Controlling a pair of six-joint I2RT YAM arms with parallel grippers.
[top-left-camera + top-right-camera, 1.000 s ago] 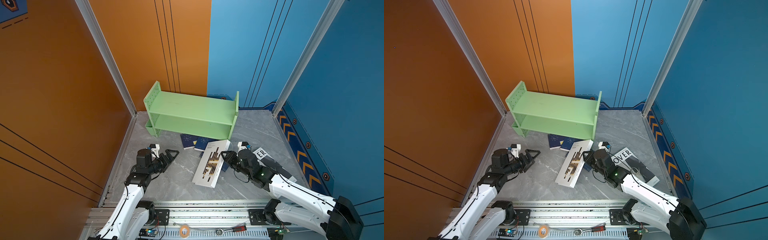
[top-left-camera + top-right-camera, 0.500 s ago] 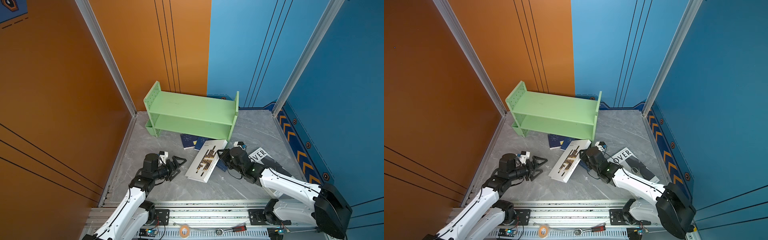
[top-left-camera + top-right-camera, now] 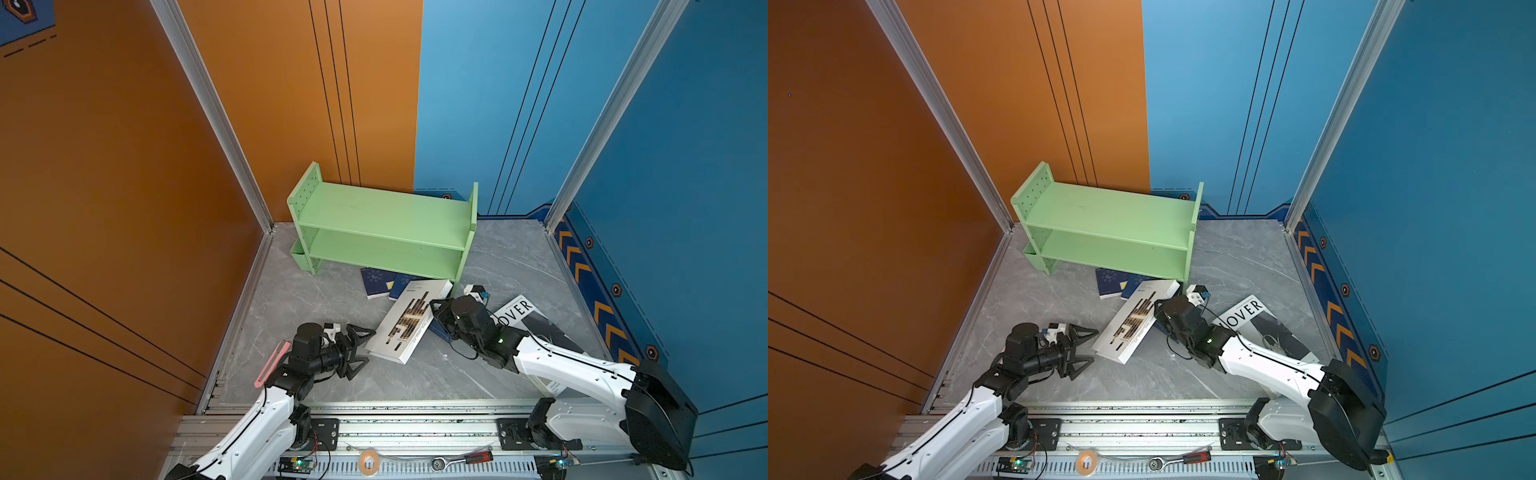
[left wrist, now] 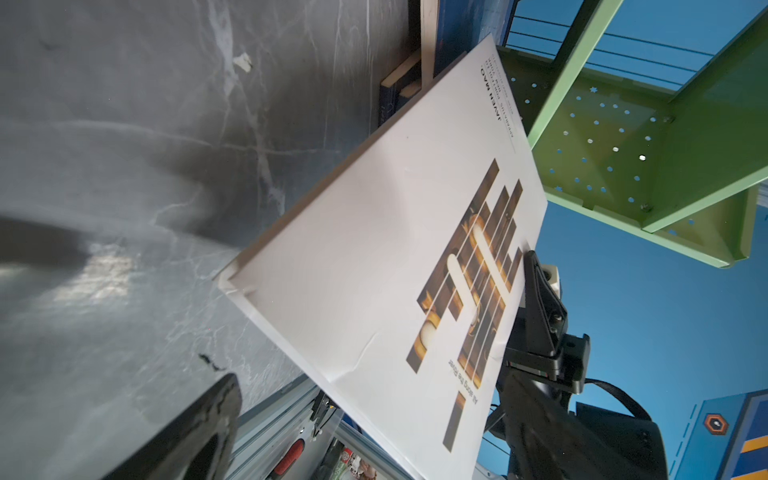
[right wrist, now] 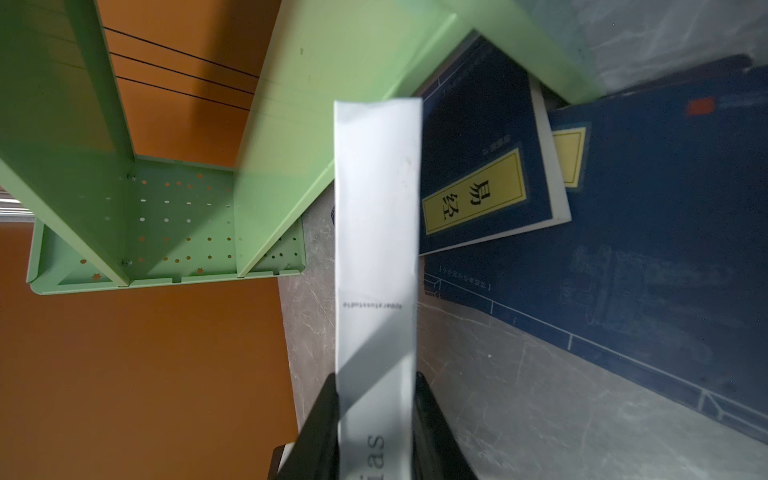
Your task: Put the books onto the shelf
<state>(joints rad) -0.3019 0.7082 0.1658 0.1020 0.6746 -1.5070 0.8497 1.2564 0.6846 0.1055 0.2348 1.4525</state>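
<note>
While the left gripper [image 3: 370,345] hangs wide open farthest in front of the shelf [image 3: 386,212], at the low corner of the patterned white book [image 3: 405,322], the right gripper [image 3: 435,311] is clamped on that book's opposite edge and holds it tilted. Nearer the shelf, the LOVER book [image 3: 519,309] and the navy books [image 3: 376,282] lie flat on the bench [image 3: 316,299]. Both tiers are empty, so the task seems barely begun.

We find the green shelf [image 3: 386,216] upright at the back.
Before it: block-patterned white book [image 3: 409,322] tilted on edge, navy books [image 3: 376,282] flat, LOVER book [image 3: 519,309] flat.
</note>
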